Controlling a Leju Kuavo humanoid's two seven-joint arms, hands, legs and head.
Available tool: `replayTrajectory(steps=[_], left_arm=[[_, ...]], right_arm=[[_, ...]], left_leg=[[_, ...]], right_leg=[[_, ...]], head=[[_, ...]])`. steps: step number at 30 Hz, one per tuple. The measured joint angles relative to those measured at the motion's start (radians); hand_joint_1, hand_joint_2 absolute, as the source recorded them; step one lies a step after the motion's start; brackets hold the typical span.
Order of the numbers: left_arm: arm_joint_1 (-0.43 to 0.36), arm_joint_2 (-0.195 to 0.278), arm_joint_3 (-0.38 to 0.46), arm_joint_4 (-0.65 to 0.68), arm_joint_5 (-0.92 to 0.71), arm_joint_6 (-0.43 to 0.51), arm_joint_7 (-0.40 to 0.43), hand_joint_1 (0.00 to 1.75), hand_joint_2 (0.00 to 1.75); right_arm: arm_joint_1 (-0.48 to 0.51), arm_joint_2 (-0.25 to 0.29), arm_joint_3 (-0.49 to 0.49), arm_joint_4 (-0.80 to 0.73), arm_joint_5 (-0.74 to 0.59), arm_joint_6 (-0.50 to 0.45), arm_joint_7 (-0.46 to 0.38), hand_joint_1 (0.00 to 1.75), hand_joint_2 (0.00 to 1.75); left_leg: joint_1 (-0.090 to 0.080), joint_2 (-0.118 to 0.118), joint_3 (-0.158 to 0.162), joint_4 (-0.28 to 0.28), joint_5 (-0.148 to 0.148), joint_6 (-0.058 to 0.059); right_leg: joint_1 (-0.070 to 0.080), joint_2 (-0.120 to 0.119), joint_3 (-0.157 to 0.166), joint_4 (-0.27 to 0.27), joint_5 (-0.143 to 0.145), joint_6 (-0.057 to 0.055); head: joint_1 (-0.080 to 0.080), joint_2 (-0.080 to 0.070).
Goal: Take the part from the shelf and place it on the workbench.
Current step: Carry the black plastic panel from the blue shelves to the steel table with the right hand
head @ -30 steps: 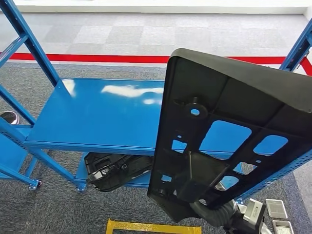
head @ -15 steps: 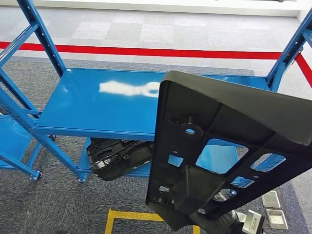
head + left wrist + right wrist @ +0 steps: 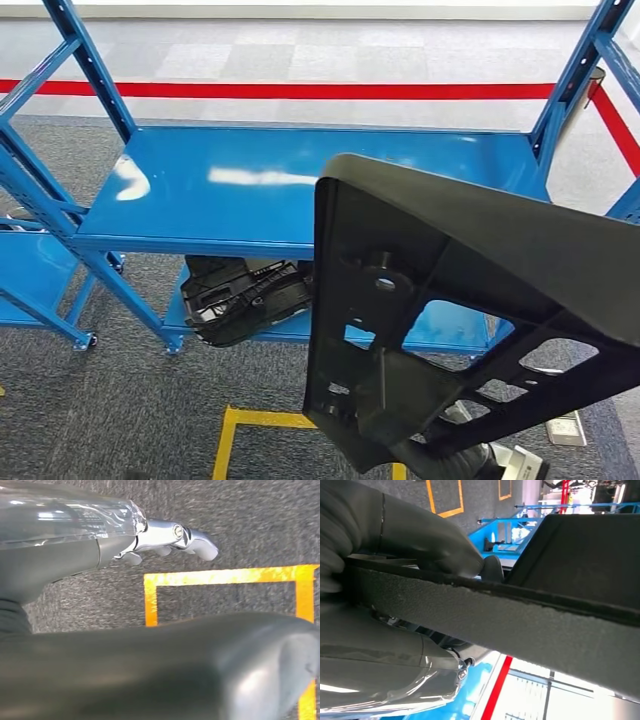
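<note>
A large black plastic panel [image 3: 468,250] with several cut-outs stands tilted in front of me, off the blue shelf [image 3: 249,190]. In the right wrist view my right hand [image 3: 395,535] grips the panel's rough edge [image 3: 531,625], thumb on one side and fingers on the other. The panel hides that hand in the head view, where just the wrist [image 3: 483,462] shows under it. My left hand [image 3: 158,535] hangs over the grey carpet with its fingers stretched out and nothing in it.
A second black part [image 3: 241,298] lies on the shelf's lower level. A yellow floor marking [image 3: 226,440] lies on the carpet in front of the shelf, beneath my left hand [image 3: 226,575]. A red line [image 3: 302,90] runs behind the shelf. Blue uprights stand at both sides.
The whole picture has shifted, so the camera moved: the shelf now sits more centred and its right upright has come further into sight. The panel stays in my right hand, slightly lower in the picture.
</note>
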Motion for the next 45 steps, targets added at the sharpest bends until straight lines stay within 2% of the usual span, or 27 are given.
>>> replayTrajectory(steps=[2, 3, 5, 7, 10, 11, 12, 14, 15, 16, 18, 19, 22, 24, 26, 27, 28, 29, 31, 33, 34, 36, 38, 40, 42, 43, 45], left_arm=[[-0.006, 0.003, -0.005, 0.0, -0.001, 0.0, -0.003, 0.0, 0.0], [-0.01, 0.005, -0.007, 0.0, -0.002, 0.0, -0.004, 0.0, 0.0], [-0.013, 0.007, -0.01, 0.0, -0.002, 0.0, -0.007, 0.0, 0.0], [-0.012, 0.008, -0.01, 0.0, 0.0, 0.002, -0.009, 0.0, 0.0], [-0.011, 0.008, -0.01, 0.0, 0.005, 0.006, -0.009, 0.0, 0.0], [-0.011, 0.008, -0.01, 0.0, 0.006, 0.008, -0.009, 0.0, 0.0], [-0.011, 0.008, -0.01, 0.0, 0.006, 0.01, -0.009, 0.0, 0.0], [-0.01, 0.008, -0.01, 0.0, 0.006, 0.013, -0.009, 0.0, 0.0], [-0.01, 0.008, -0.01, 0.0, 0.006, 0.015, -0.01, 0.0, 0.0], [-0.01, 0.008, -0.01, 0.0, 0.006, 0.015, -0.01, 0.0, 0.0], [-0.016, 0.008, -0.01, 0.0, 0.006, 0.016, -0.011, 0.0, 0.0], [-0.019, 0.008, -0.01, 0.0, 0.005, 0.016, -0.011, 0.0, 0.0], [-0.024, 0.007, -0.01, 0.0, 0.002, 0.016, -0.006, 0.0, 0.0], [-0.025, 0.006, -0.01, 0.0, 0.002, 0.016, 0.004, 0.0, 0.0], [-0.028, 0.006, -0.01, 0.0, 0.005, 0.016, 0.017, 0.0, 0.0], [-0.028, 0.006, -0.01, 0.0, 0.007, 0.016, 0.024, 0.0, 0.0], [-0.027, 0.006, -0.01, 0.0, 0.008, 0.016, 0.03, 0.0, 0.0], [-0.025, 0.006, -0.009, 0.0, 0.01, 0.015, 0.035, 0.0, 0.0], [-0.025, 0.007, -0.008, 0.0, 0.015, 0.012, 0.042, 0.0, 0.0], [-0.028, 0.008, -0.006, 0.0, 0.021, 0.01, 0.045, 0.0, 0.0], [-0.028, 0.008, -0.005, 0.0, 0.024, 0.01, 0.047, 0.0, 0.0], [-0.023, 0.01, 0.001, 0.0, 0.029, 0.01, 0.049, 0.0, 0.0], [-0.02, 0.012, 0.006, 0.0, 0.035, 0.01, 0.049, 0.0, 0.0], [-0.023, 0.012, 0.01, 0.0, 0.04, 0.01, 0.047, 0.0, 0.0], [-0.023, 0.012, 0.013, 0.0, 0.041, 0.012, 0.046, 0.0, 0.0], [-0.022, 0.012, 0.015, 0.0, 0.041, 0.012, 0.046, 0.0, 0.0], [-0.02, 0.012, 0.019, 0.0, 0.042, 0.012, 0.045, 0.0, 0.0]], right_arm=[[0.004, -0.002, 0.001, -0.011, 0.001, -0.009, -0.001, 1.75, 1.75], [0.005, -0.002, 0.001, -0.016, 0.001, -0.011, -0.002, 1.75, 1.75], [0.007, -0.003, 0.004, -0.021, 0.0, -0.013, -0.004, 1.75, 1.75], [0.008, -0.004, 0.008, -0.024, -0.001, -0.013, -0.005, 1.75, 1.75], [0.007, -0.006, 0.015, -0.022, -0.006, -0.009, -0.007, 1.75, 1.75], [0.004, -0.006, 0.016, -0.02, -0.008, -0.007, -0.007, 1.75, 1.75], [0.001, -0.007, 0.017, -0.018, -0.01, -0.005, -0.007, 1.75, 1.75], [-0.004, -0.009, 0.018, -0.012, -0.012, -0.003, -0.008, 1.75, 1.75], [-0.007, -0.011, 0.019, -0.01, -0.012, -0.001, -0.008, 1.75, 1.75], [-0.01, -0.013, 0.019, -0.009, -0.013, 0.001, -0.008, 1.75, 1.75], [-0.016, -0.018, 0.019, -0.008, -0.011, 0.007, -0.008, 1.75, 1.75], [-0.018, -0.02, 0.019, -0.008, -0.009, 0.009, -0.008, 1.75, 1.75], [-0.02, -0.026, 0.02, -0.007, -0.002, 0.013, -0.008, 1.75, 1.75], [-0.021, -0.027, 0.02, -0.006, 0.004, 0.016, -0.008, 1.75, 1.75], [-0.027, -0.028, 0.021, -0.001, 0.01, 0.022, -0.008, 1.75, 1.75], [-0.033, -0.029, 0.022, 0.003, 0.013, 0.027, -0.008, 1.75, 1.75], [-0.04, -0.029, 0.024, 0.007, 0.015, 0.032, -0.008, 1.75, 1.75], [-0.048, -0.029, 0.026, 0.011, 0.015, 0.038, -0.008, 1.75, 1.75], [-0.068, -0.029, 0.032, 0.019, 0.016, 0.047, -0.008, 1.75, 1.75], [-0.087, -0.029, 0.038, 0.026, 0.016, 0.057, -0.008, 1.75, 1.75], [-0.096, -0.029, 0.042, 0.03, 0.015, 0.061, -0.008, 1.75, 1.75], [-0.117, -0.029, 0.048, 0.038, 0.015, 0.071, -0.008, 1.75, 1.75], [-0.135, -0.028, 0.054, 0.045, 0.014, 0.079, -0.008, 1.75, 1.75], [-0.145, -0.028, 0.06, 0.054, 0.014, 0.085, -0.008, 1.75, 1.75], [-0.149, -0.028, 0.066, 0.066, 0.013, 0.09, -0.007, 1.75, 1.75], [-0.152, -0.028, 0.068, 0.071, 0.013, 0.093, -0.007, 1.75, 1.75], [-0.16, -0.028, 0.072, 0.078, 0.012, 0.098, -0.007, 1.75, 1.75]], left_leg=[[-0.006, -0.002, 0.105, -0.149, 0.017, 0.014], [-0.01, -0.004, 0.135, -0.199, 0.014, 0.02], [-0.014, -0.004, 0.146, -0.237, 0.013, 0.029], [-0.012, 0.001, 0.13, -0.243, 0.029, 0.038], [-0.011, 0.006, 0.089, -0.239, 0.058, 0.05], [-0.012, 0.007, 0.073, -0.236, 0.067, 0.052], [-0.013, 0.009, 0.056, -0.231, 0.076, 0.052], [-0.012, 0.01, 0.021, -0.217, 0.091, 0.048], [-0.011, 0.008, 0.005, -0.207, 0.096, 0.045], [-0.011, 0.005, -0.011, -0.195, 0.1, 0.041], [-0.013, -0.005, -0.036, -0.172, 0.106, 0.03], [-0.014, -0.01, -0.047, -0.164, 0.112, 0.025], [-0.012, -0.025, -0.071, -0.146, 0.113, 0.008], [-0.006, -0.026, -0.096, -0.08, 0.056, -0.006], [0.0, -0.023, -0.134, 0.039, -0.014, -0.018], [0.001, -0.021, -0.144, 0.083, -0.028, -0.021], [0.002, -0.019, -0.139, 0.094, -0.024, -0.021], [0.002, -0.015, -0.114, 0.067, -0.004, -0.019], [-0.004, 0.015, -0.03, -0.065, 0.047, -0.006], [-0.015, 0.052, 0.023, -0.163, 0.067, 0.012], [-0.02, 0.06, 0.028, -0.179, 0.064, 0.019], [-0.021, 0.046, 0.023, -0.189, 0.07, 0.031], [-0.014, 0.028, 0.022, -0.201, 0.082, 0.044], [-0.012, 0.01, 0.018, -0.206, 0.09, 0.051], [-0.013, -0.013, 0.014, -0.203, 0.091, 0.052], [-0.013, -0.025, 0.013, -0.201, 0.091, 0.052], [-0.012, -0.051, 0.011, -0.192, 0.088, 0.049]], right_leg=[[0.003, 0.0, -0.016, 0.001, 0.019, 0.007], [0.003, -0.001, -0.021, 0.001, 0.029, 0.012], [0.001, -0.002, -0.031, 0.0, 0.047, 0.024], [0.0, 0.003, -0.045, 0.014, 0.025, 0.033], [0.0, 0.008, -0.078, 0.146, -0.114, 0.038], [0.0, 0.008, -0.086, 0.206, -0.143, 0.04], [-0.001, 0.009, -0.086, 0.252, -0.146, 0.042], [-0.001, 0.009, -0.051, 0.258, -0.087, 0.047], [-0.001, 0.014, -0.012, 0.213, -0.057, 0.047], [-0.003, 0.029, 0.039, 0.147, -0.048, 0.046], [-0.003, 0.056, 0.116, 0.03, -0.074, 0.04], [-0.003, 0.061, 0.131, 0.0, -0.093, 0.035], [-0.007, 0.034, 0.12, -0.016, -0.097, 0.013], [-0.009, 0.013, 0.112, -0.016, -0.087, 0.001], [-0.008, -0.008, 0.102, -0.015, -0.079, -0.001], [-0.007, -0.019, 0.098, -0.015, -0.076, -0.001], [-0.006, -0.03, 0.094, -0.014, -0.074, 0.0], [-0.005, -0.041, 0.092, -0.014, -0.073, 0.0], [-0.002, -0.063, 0.092, -0.014, -0.071, 0.001], [0.001, -0.083, 0.092, -0.014, -0.07, 0.007], [0.002, -0.094, 0.091, -0.015, -0.068, 0.012], [0.001, -0.108, 0.091, -0.015, -0.068, 0.023], [0.0, -0.072, 0.08, 0.012, -0.093, 0.031], [0.0, -0.015, 0.035, 0.112, -0.152, 0.033], [0.0, 0.006, -0.021, 0.23, -0.194, 0.035], [0.0, 0.008, -0.032, 0.251, -0.189, 0.036], [-0.001, 0.017, -0.005, 0.181, -0.124, 0.038]], head=[[0.0, 0.0], [0.0, 0.0], [0.0, 0.0], [0.0, 0.0], [0.001, 0.0], [0.001, 0.0], [0.001, 0.0], [0.001, 0.0], [0.001, 0.0], [0.001, 0.0], [0.001, 0.0], [0.0, 0.0], [0.0, 0.0], [0.0, 0.0], [0.0, 0.0], [0.0, 0.0], [0.0, 0.0], [0.0, 0.0], [0.0, 0.0], [0.0, 0.0], [0.0, 0.0], [0.0, 0.0], [0.0, 0.0], [0.001, 0.0], [0.001, 0.0], [0.001, 0.0], [0.001, 0.0]])
